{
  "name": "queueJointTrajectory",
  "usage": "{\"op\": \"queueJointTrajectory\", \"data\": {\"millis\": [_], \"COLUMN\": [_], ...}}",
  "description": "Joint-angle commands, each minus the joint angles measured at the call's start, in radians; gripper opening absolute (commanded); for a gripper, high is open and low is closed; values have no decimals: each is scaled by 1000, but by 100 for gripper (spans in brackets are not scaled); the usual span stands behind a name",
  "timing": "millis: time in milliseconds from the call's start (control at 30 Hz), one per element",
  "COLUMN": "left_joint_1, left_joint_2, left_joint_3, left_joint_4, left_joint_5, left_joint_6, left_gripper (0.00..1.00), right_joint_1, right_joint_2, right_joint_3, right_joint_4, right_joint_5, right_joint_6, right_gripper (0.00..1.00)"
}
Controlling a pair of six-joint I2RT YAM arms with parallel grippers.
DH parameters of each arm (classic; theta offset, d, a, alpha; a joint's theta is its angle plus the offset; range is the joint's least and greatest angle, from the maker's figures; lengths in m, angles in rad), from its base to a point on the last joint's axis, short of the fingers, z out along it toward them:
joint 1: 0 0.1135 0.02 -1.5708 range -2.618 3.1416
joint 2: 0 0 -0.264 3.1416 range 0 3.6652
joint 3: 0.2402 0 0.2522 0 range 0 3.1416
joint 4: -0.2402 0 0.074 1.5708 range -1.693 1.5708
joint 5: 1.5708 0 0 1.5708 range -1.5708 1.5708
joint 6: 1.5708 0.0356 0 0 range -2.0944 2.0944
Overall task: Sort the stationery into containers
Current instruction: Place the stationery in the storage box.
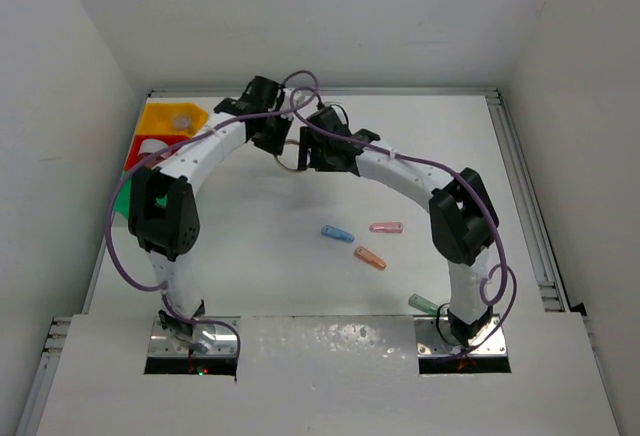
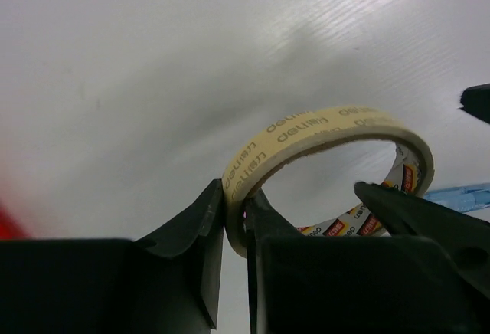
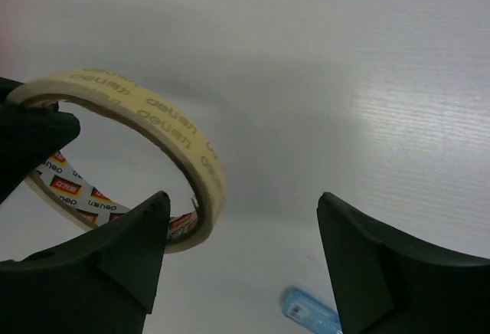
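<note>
A beige tape ring (image 2: pixel 321 123) hangs above the white table, and my left gripper (image 2: pixel 236 211) is shut on its wall. In the right wrist view the same tape ring (image 3: pixel 153 108) stands just beside the left finger of my right gripper (image 3: pixel 245 219), whose jaws are wide apart and hold nothing. From above, both grippers meet over the table's back middle, left gripper (image 1: pixel 280 148) and right gripper (image 1: pixel 305 161). The containers stand at the far left: yellow-orange (image 1: pixel 160 114), red (image 1: pixel 140 156) and green (image 1: pixel 122 201), partly hidden by my left arm.
Blue (image 1: pixel 337 233), pink (image 1: pixel 386 227) and orange (image 1: pixel 369 258) capsule pieces lie mid-table. A greenish one (image 1: pixel 424 303) lies by the right arm's base. A pale round item (image 1: pixel 183 119) sits in the yellow-orange bin, a white ring (image 1: pixel 152 144) in the red one.
</note>
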Motion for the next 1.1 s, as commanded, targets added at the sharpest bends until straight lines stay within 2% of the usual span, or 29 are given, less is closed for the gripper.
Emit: {"op": "queueJointTrajectory", "data": {"millis": [0,67,233,300,400,733,867,1067], "left_joint_1": [119,237,503,580,636,711,693,680], "left_joint_2": [-45,-72,-99,-94,-56,88,62,-56], "left_joint_3": [98,115,88,52,43,83,11,-161], "left_joint_4": [-50,-82,-87,-58,-13,70,146,420], "left_joint_5": [-66,-66,-109,-121,-126,-221,-221,-259], "left_joint_6": [46,78,177,205,213,220,230,285], "left_gripper": [0,0,0,0,0,0,0,0], "right_joint_1": [-2,-4,-13,-18,-24,-38,-39,-42], "right_joint_2": [-106,-176,-278,-289,-280,-292,-287,-281], "right_joint_3": [-41,-119,-283,-312,-320,-352,-357,-357], "right_joint_4": [72,126,200,190,163,140,131,121], "right_joint_5": [-71,-73,-65,-54,-54,-44,-41,-42], "right_joint_6": [-42,-70,-97,-97,-101,-107,-102,-102], "right_gripper": [77,92,94,94,94,94,94,94]}}
